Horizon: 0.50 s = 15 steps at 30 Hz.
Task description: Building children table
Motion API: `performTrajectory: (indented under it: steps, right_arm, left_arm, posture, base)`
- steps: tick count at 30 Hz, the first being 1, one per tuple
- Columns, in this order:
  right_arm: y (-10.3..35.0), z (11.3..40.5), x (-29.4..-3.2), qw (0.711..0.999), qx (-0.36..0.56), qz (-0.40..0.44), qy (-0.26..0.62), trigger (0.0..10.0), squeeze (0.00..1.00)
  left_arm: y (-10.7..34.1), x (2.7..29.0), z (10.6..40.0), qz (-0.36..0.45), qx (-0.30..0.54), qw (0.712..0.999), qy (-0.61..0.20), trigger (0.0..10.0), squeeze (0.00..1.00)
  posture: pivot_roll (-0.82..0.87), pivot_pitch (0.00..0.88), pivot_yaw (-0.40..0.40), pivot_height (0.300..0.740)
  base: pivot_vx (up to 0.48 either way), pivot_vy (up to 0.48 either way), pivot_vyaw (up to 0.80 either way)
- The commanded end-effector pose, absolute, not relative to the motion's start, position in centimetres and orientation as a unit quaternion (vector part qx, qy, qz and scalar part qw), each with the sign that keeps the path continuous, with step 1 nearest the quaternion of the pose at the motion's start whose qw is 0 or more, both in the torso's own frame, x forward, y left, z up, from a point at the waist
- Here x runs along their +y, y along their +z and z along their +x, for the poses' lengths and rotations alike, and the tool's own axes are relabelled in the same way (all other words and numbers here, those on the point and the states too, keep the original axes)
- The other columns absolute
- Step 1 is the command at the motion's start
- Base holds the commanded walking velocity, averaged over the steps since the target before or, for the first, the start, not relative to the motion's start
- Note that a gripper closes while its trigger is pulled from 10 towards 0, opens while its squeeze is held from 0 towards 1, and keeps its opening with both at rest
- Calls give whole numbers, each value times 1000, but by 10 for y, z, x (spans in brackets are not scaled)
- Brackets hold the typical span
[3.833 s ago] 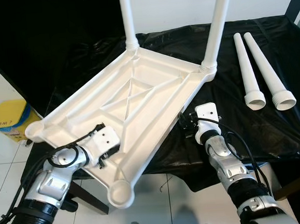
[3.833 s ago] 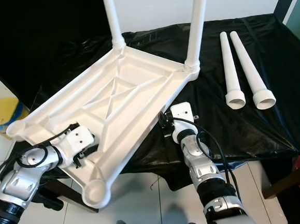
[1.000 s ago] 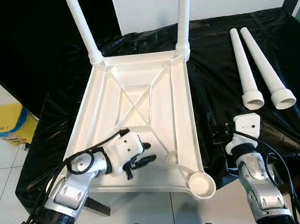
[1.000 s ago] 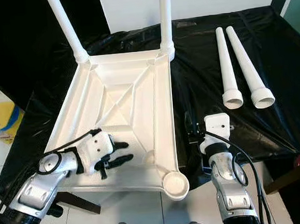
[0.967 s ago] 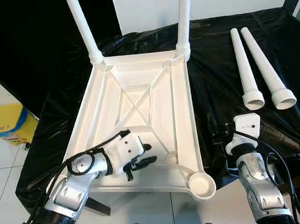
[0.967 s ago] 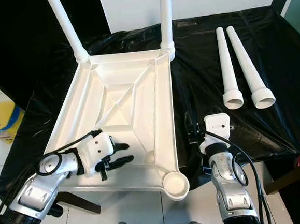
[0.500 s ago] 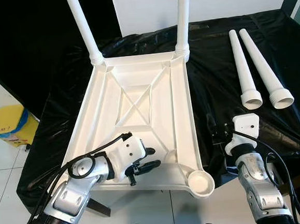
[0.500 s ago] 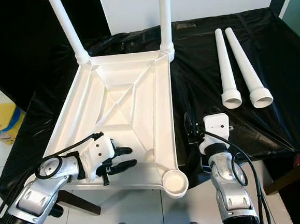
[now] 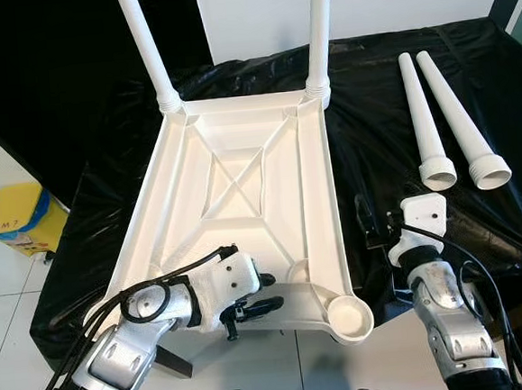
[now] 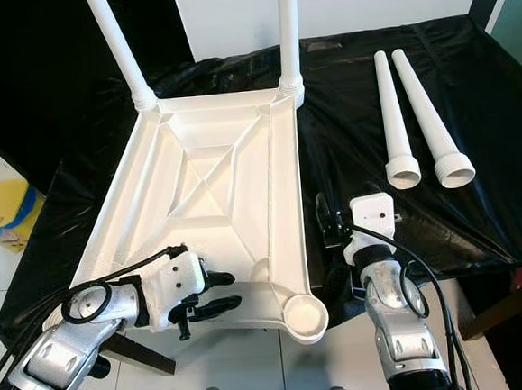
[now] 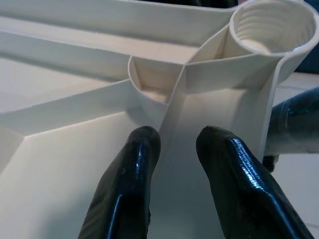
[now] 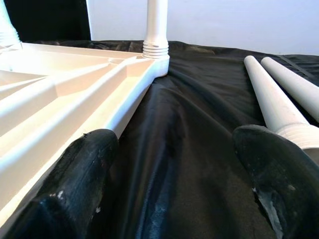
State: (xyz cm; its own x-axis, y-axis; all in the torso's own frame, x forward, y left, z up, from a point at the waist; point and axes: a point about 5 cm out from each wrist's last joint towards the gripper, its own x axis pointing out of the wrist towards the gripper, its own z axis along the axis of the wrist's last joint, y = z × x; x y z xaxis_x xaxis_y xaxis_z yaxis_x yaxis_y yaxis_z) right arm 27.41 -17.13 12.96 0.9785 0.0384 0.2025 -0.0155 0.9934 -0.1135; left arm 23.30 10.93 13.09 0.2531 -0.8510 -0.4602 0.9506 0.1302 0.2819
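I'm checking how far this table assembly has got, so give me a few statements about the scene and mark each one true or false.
1. Two legs are already fitted to the upturned tabletop. True: they stand in its two far corners.
2. The two loose legs lie on the floor. False: they lie side by side on the black sheet, to the tabletop's right.
3. The left gripper is over the tabletop's near edge. True: its fingers sit just short of the empty corner socket.
4. The right gripper is clamped on a loose leg. False: it is open and holds nothing, between the tabletop and the loose legs.
5. All corner sockets are filled. False: the near right socket is empty.
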Motion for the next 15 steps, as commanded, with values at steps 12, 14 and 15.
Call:
performTrajectory:
  steps: [12, 14, 15]
  right_arm:
    - [124, 275, -163, 994, -93, -49, 20, 10000, 0]
    - [125, 275, -163, 994, -93, -48, 19, 10000, 0]
    - [125, 275, -164, 994, -94, -48, 18, 10000, 0]
  left_arm:
    - [127, 116, 289, 362, 83, 802, -468, 10000, 0]
    - [129, 116, 292, 362, 80, 807, -459, 10000, 0]
    - [131, 116, 296, 361, 76, 813, -451, 10000, 0]
  posture:
    - [-72, 60, 77, 740]
    - [-73, 59, 79, 740]
    - [-75, 58, 83, 740]
  base:
    - [0, 0, 0]
    - [0, 0, 0]
    - [0, 0, 0]
